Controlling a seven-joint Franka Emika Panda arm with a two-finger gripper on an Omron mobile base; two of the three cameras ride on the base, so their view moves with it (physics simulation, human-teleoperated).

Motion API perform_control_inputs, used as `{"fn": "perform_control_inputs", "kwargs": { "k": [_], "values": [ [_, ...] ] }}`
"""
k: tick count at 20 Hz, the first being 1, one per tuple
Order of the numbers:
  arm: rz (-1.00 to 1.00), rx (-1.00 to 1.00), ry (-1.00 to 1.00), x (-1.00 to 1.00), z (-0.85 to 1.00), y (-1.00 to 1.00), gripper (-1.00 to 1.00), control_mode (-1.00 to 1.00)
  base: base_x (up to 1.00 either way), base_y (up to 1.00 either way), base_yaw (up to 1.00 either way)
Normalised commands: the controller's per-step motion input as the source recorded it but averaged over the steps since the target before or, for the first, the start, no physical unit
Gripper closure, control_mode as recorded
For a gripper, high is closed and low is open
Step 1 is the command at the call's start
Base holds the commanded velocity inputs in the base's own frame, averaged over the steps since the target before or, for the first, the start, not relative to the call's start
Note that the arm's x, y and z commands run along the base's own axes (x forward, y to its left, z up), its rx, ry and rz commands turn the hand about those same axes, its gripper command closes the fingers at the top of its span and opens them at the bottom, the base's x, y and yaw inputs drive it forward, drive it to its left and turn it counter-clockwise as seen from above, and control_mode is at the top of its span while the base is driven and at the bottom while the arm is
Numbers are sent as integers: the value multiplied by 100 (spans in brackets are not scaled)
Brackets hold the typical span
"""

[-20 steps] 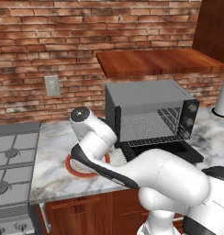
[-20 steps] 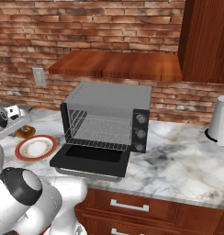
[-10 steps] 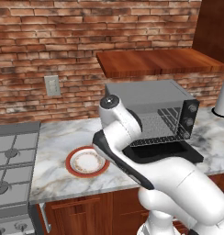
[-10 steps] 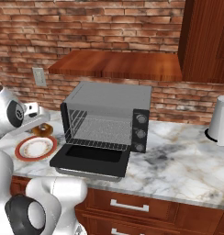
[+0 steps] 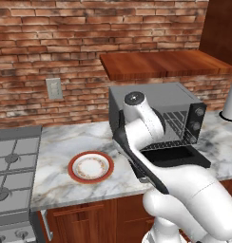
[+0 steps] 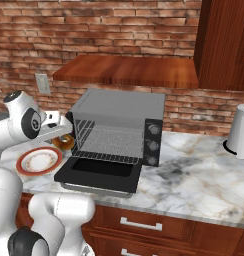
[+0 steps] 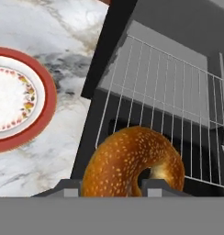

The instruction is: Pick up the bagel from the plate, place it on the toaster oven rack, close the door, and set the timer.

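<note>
The golden-brown bagel hangs in my gripper, which is shut on it; the dark fingertips press its two sides. In the right base view the gripper holds the bagel just left of the toaster oven, above the counter. The door lies open and flat, and the wire toaster oven rack spans the interior right behind the bagel. The red-rimmed plate sits bare to the left; it also appears as the plate and the plate.
A wooden shelf hangs low over the oven. Knobs run down the oven's right side. A white paper towel roll stands at the far right of the marble counter, and a gas stove lies at the left.
The arm has swung right from over the plate to the oven's left front, carrying the bagel. The plate is left bare.
</note>
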Motion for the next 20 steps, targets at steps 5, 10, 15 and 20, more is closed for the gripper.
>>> {"fn": "perform_control_inputs", "kwargs": {
  "k": [5,10,15,20],
  "values": [
    [-8,2,0,25,0,-51,100,-100,0,0,0],
    [-2,2,-1,26,-2,-53,100,-100,0,0,0],
    [-1,0,-2,16,-14,-51,100,-100,0,0,0],
    [-1,0,0,17,-16,-40,100,-100,0,0,0]
  ]
}}
